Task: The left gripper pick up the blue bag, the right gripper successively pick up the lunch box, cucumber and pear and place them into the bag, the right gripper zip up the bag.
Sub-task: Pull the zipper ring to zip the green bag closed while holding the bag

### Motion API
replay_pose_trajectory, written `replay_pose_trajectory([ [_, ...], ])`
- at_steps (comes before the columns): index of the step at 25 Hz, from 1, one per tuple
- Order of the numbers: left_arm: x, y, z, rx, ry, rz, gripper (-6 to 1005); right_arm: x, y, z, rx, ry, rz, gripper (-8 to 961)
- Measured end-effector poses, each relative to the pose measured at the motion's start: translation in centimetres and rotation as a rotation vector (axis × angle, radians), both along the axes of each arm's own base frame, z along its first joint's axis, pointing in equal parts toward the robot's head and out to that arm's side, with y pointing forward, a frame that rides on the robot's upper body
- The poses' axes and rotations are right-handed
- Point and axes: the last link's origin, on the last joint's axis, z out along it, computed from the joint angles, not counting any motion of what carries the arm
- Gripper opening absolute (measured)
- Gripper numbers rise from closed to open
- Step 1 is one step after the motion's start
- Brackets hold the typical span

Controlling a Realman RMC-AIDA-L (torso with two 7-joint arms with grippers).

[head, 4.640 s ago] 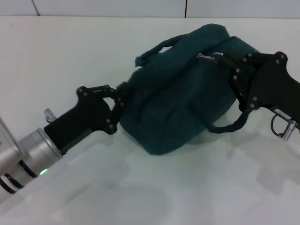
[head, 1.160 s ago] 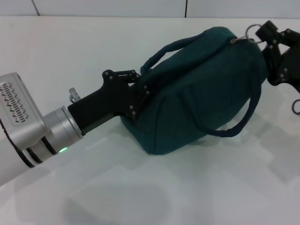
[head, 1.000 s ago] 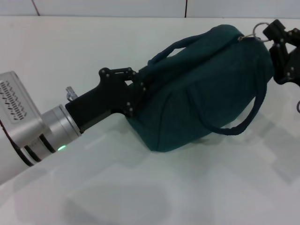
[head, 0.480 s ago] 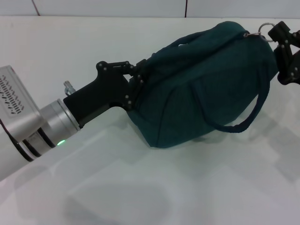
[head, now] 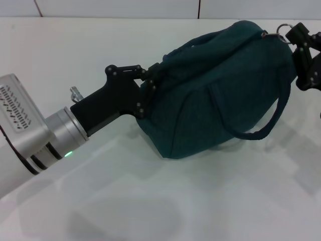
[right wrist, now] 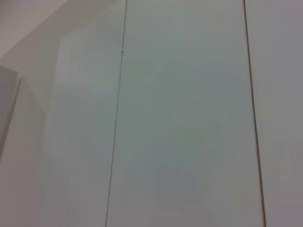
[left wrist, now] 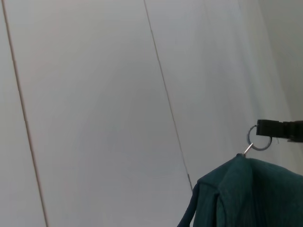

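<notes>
The blue bag (head: 220,95) stands upright on the white table, bulging and with its zipper drawn to the right end. My left gripper (head: 150,88) is shut on the bag's left end, near one handle. At the far right, my right gripper (head: 292,34) is shut on the silver ring pull (head: 282,26) at the bag's top right corner. The left wrist view shows the bag (left wrist: 251,194) top, the ring pull (left wrist: 258,140) and the right gripper (left wrist: 279,128) holding it. Lunch box, cucumber and pear are out of view.
One loop handle (head: 266,128) hangs down the bag's front right side. The white table (head: 150,201) stretches in front of the bag, and a tiled wall (head: 100,7) runs along the back. The right wrist view shows only white panels (right wrist: 180,118).
Since the earliest frame my right gripper has drawn the ring pull from the bag's middle to its right end. Bag and left gripper shifted slightly right; little moved in the last half second.
</notes>
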Motion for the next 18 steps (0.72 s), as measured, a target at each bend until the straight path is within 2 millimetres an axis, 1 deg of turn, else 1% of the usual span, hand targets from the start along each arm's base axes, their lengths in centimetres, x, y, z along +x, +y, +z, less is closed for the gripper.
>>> replay_pose_trajectory([
  [7,-0.3,0.3,0.6,0.04,-0.022,0.032,56,0.7,0.0,0.3,0.02,0.024,-0.046,19],
  [18,-1.0,0.3,0.8,0.046,-0.019,0.064,55,1.7,-0.3,0.3,-0.008,0.044,-0.094,20],
])
